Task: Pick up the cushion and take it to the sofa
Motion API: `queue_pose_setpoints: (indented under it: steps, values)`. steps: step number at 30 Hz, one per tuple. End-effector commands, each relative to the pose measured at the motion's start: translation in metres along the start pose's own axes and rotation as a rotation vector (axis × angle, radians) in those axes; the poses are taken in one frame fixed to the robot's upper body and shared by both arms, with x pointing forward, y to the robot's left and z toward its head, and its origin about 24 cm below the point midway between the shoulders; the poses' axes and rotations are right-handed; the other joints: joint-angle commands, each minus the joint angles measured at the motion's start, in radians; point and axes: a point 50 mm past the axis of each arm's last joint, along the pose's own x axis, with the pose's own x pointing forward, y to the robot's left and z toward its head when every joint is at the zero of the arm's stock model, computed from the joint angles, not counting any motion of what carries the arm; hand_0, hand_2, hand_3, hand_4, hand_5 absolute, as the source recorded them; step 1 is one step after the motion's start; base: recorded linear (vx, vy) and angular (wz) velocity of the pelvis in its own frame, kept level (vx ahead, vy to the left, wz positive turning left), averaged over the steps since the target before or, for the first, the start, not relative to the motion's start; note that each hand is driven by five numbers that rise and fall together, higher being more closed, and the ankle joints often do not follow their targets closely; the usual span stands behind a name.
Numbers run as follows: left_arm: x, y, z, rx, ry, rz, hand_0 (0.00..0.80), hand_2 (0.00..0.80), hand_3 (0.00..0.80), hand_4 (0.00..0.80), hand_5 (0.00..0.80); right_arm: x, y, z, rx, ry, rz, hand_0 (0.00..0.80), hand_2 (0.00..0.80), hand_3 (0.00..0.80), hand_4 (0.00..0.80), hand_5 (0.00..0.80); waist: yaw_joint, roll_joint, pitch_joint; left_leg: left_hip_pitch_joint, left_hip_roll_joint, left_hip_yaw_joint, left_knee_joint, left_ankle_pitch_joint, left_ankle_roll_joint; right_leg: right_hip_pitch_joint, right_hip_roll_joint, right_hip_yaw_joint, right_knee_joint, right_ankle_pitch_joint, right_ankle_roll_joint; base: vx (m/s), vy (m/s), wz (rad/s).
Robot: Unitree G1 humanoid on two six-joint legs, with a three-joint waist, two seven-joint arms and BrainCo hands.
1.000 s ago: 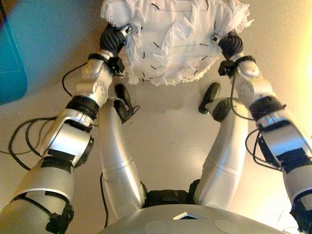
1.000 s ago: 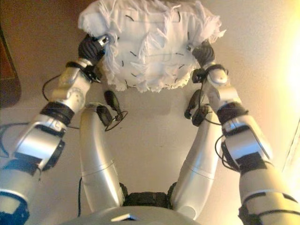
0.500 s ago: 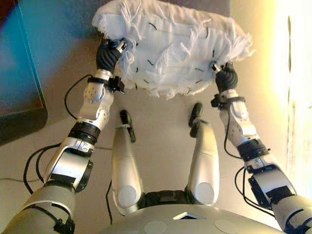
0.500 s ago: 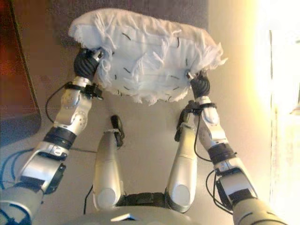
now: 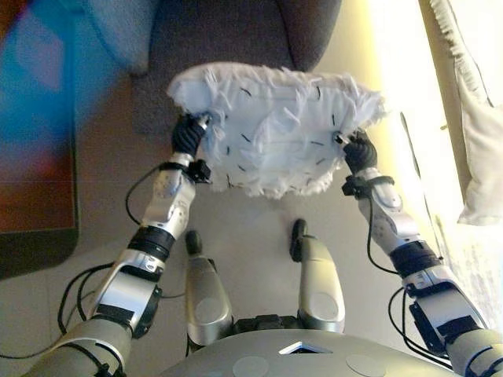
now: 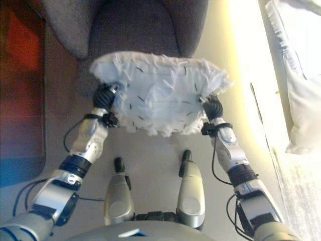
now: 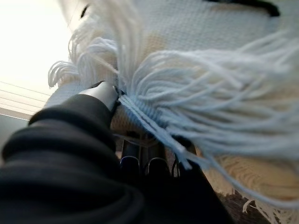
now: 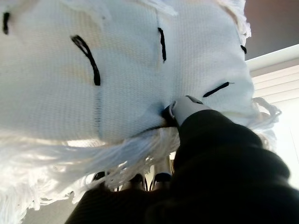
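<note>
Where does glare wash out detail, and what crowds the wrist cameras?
Left eye view: glare whitens the floor right of the cushion. Left wrist view: one corner burnt out, fringe and the left hand's cover filling the rest. Right wrist view: the right hand's cover blocks a corner.

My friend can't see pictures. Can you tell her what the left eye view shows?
A robot holds up a white fringed cushion between its left hand and right hand, just in front of a dark grey sofa.
</note>
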Motion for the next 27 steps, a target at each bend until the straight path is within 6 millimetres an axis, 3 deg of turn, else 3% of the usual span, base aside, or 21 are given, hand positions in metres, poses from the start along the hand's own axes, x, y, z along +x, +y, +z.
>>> queue_pose_setpoints:
  steps: [1, 3, 7, 13, 15, 18, 20, 22, 25, 27]
  values:
    - [-0.011, -0.001, 0.005, 0.007, -0.060, -0.082, 0.800, 0.800, 0.800, 0.800, 0.800, -0.007, 0.037, -0.009, 0.137, -0.013, 0.149, 0.800, 0.800, 0.800, 0.800, 0.800, 0.047, -0.015, -0.237, 0.074, -0.133, -0.014, -0.108, 0.025, 0.063, 0.206, 0.105, -0.039, -0.261, 0.084, -0.009, 0.286, 0.128, -0.19]
    - [-0.018, 0.004, -0.001, -0.002, -0.030, -0.073, 0.800, 0.800, 0.800, 0.800, 0.800, -0.011, 0.041, -0.019, 0.177, 0.025, 0.159, 0.800, 0.800, 0.800, 0.800, 0.800, 0.057, -0.012, -0.275, 0.125, -0.140, -0.024, -0.162, 0.030, 0.078, 0.236, 0.122, -0.023, -0.280, 0.083, -0.010, 0.257, 0.133, -0.23]
    - [-0.025, 0.003, -0.004, 0.024, -0.004, -0.060, 0.800, 0.800, 0.800, 0.800, 0.800, -0.024, 0.035, -0.035, 0.206, 0.064, 0.136, 0.800, 0.800, 0.800, 0.800, 0.800, 0.059, -0.021, -0.333, 0.200, -0.149, 0.022, -0.235, 0.033, 0.091, 0.307, 0.129, -0.048, -0.352, 0.106, -0.003, 0.148, 0.117, -0.08]
    - [-0.024, 0.018, 0.001, 0.098, 0.029, -0.036, 0.800, 0.800, 0.800, 0.800, 0.800, -0.018, 0.032, -0.040, 0.260, 0.101, 0.127, 0.800, 0.800, 0.800, 0.800, 0.800, 0.056, -0.019, -0.377, 0.259, -0.167, 0.071, -0.259, 0.008, 0.119, 0.339, 0.118, -0.048, -0.330, 0.097, 0.003, 0.082, 0.140, -0.13]
    - [-0.023, 0.025, 0.006, 0.115, 0.028, -0.026, 0.800, 0.800, 0.800, 0.800, 0.800, -0.017, 0.035, -0.042, 0.246, 0.108, 0.138, 0.800, 0.800, 0.800, 0.800, 0.800, 0.046, -0.017, -0.375, 0.264, -0.173, 0.082, -0.249, -0.004, 0.134, 0.315, 0.103, -0.030, -0.244, 0.099, 0.000, 0.025, 0.166, -0.24]
    - [-0.022, 0.034, 0.015, 0.122, 0.012, -0.021, 0.800, 0.800, 0.800, 0.800, 0.800, -0.020, 0.038, -0.044, 0.197, 0.112, 0.152, 0.800, 0.800, 0.800, 0.800, 0.800, 0.033, -0.005, -0.352, 0.265, -0.196, 0.082, -0.223, -0.027, 0.176, 0.225, 0.056, 0.017, 0.014, 0.155, -0.012, 0.016, 0.199, -0.26]
    - [-0.020, 0.035, 0.020, 0.115, 0.004, -0.024, 0.800, 0.800, 0.800, 0.800, 0.800, -0.021, 0.038, -0.043, 0.187, 0.112, 0.144, 0.800, 0.800, 0.800, 0.800, 0.800, 0.017, 0.016, -0.325, 0.268, -0.201, 0.058, -0.197, -0.045, 0.191, 0.130, 0.048, 0.098, 0.219, 0.220, -0.031, 0.035, 0.183, -0.23]
    - [-0.014, 0.033, 0.022, 0.111, 0.000, -0.029, 0.800, 0.800, 0.800, 0.800, 0.800, -0.019, 0.038, -0.043, 0.194, 0.117, 0.137, 0.800, 0.800, 0.800, 0.800, 0.800, -0.004, 0.022, -0.305, 0.286, -0.202, 0.044, -0.186, -0.059, 0.190, 0.067, 0.071, 0.159, 0.298, 0.274, -0.024, 0.134, 0.090, 0.00]
    - [-0.010, 0.024, 0.018, 0.101, 0.008, -0.040, 0.800, 0.800, 0.800, 0.800, 0.800, -0.022, 0.031, -0.048, 0.184, 0.143, 0.123, 0.800, 0.800, 0.800, 0.800, 0.800, -0.033, 0.004, -0.304, 0.308, -0.212, 0.045, -0.182, -0.074, 0.183, 0.057, 0.099, 0.181, 0.153, 0.333, 0.004, 0.280, -0.071, 0.30]
    - [-0.008, 0.016, 0.015, 0.097, 0.017, -0.050, 0.800, 0.800, 0.800, 0.800, 0.800, -0.024, 0.024, -0.049, 0.187, 0.153, 0.107, 0.800, 0.800, 0.800, 0.800, 0.800, -0.051, -0.030, -0.303, 0.331, -0.235, 0.030, -0.165, -0.108, 0.178, 0.068, 0.105, 0.189, -0.085, 0.347, 0.031, 0.397, -0.173, 0.22]
